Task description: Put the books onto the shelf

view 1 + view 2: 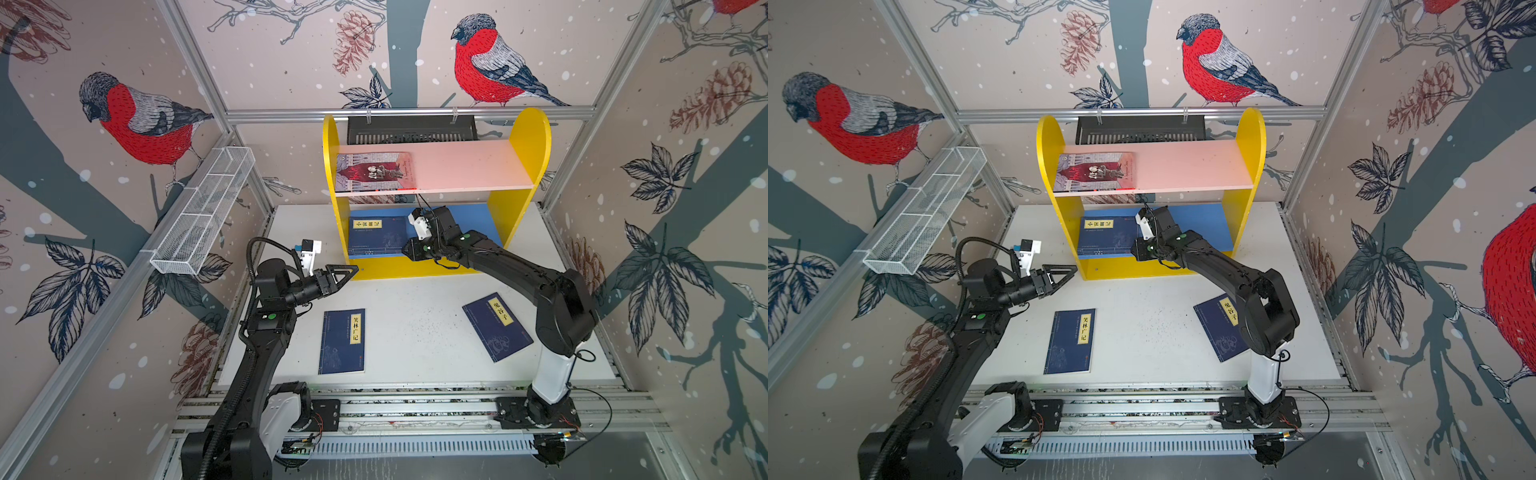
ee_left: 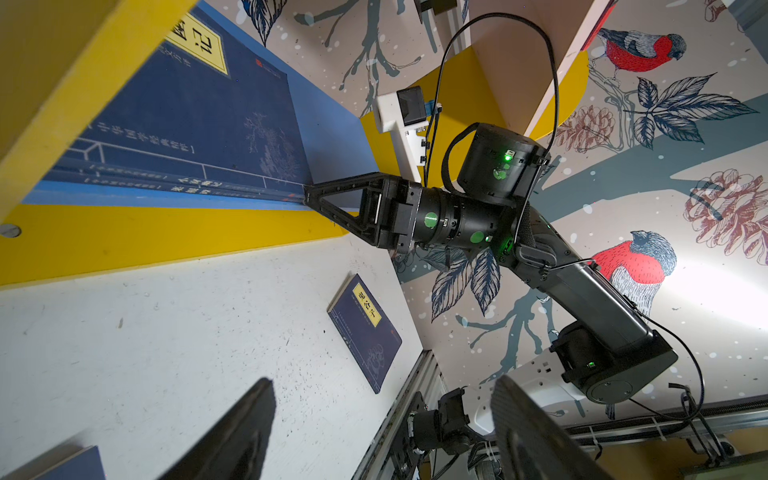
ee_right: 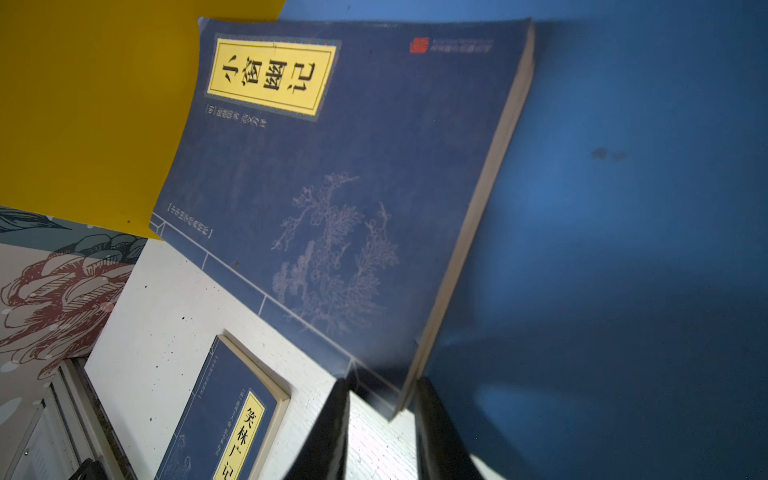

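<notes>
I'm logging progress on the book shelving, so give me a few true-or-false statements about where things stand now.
The illustrated book lies on the pink board. True.
A navy book and a second navy book lie on the white table. True.
The left gripper holds a book. False: its jaws are open and empty.
The blue board is bare. False: a navy stack lies there, the right gripper's jaws part open at its corner.

The left book, lying near on the worktop, is showing 笑林广记 down its yellow label. The right book is showing 鬼谷子. The shelf book, on the blue board, is showing 小窗幽记; its smaller print is blurring out.
</notes>
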Motion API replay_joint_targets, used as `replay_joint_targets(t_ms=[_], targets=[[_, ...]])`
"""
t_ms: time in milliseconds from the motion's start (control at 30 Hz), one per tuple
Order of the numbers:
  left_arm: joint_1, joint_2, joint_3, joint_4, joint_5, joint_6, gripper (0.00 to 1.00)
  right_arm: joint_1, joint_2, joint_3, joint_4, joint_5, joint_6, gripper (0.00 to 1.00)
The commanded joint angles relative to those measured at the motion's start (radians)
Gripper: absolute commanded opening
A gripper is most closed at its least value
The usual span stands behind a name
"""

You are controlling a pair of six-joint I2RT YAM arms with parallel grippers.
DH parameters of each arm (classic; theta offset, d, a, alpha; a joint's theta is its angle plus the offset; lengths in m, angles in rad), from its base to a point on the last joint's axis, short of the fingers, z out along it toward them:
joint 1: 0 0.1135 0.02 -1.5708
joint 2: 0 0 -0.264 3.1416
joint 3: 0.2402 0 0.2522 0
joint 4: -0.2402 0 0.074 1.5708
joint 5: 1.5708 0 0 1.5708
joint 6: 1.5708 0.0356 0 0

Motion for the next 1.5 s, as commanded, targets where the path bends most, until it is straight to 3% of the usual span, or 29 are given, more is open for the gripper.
replay_joint_targets(t_ms=[0,300,433,533,600,767,933,1133,1267,1467], targets=[[0.000,-0.002,0.000,0.037,0.006,0.001,0.82,0.003,-0.005,0.005,-0.005,0.010,-0.008,0.29],[0.000,-0.004,0.006,0.027,0.005,-0.001,0.82,0.007,-0.082,-0.039,0.026,0.031,0.005,0.36],[0.000,-0.006,0.049,-0.140,-0.064,0.100,0.82,0.007,-0.156,-0.119,0.052,0.027,0.043,0.38],[0.003,-0.004,0.107,-0.322,-0.197,0.232,0.82,0.023,-0.238,-0.218,0.069,0.034,0.069,0.38],[0.007,0.001,0.150,-0.453,-0.354,0.304,0.82,0.048,-0.311,-0.287,0.066,0.062,0.085,0.38],[0.020,0.026,0.201,-0.650,-0.708,0.368,0.82,0.105,-0.493,-0.480,0.078,0.068,0.172,0.39],[0.043,0.043,0.184,-0.728,-0.792,0.307,0.82,0.137,-0.601,-0.740,0.295,-0.084,0.368,0.43],[0.062,0.056,0.076,-0.688,-0.691,0.233,0.83,0.251,-0.481,-0.833,0.566,-0.126,0.510,0.45],[0.078,0.053,0.049,-0.705,-0.757,0.245,0.83,0.317,-0.346,-0.747,0.543,-0.085,0.524,0.46],[0.082,0.081,0.020,-0.707,-0.810,0.217,0.82,0.347,-0.168,-0.691,0.629,-0.131,0.593,0.47]])
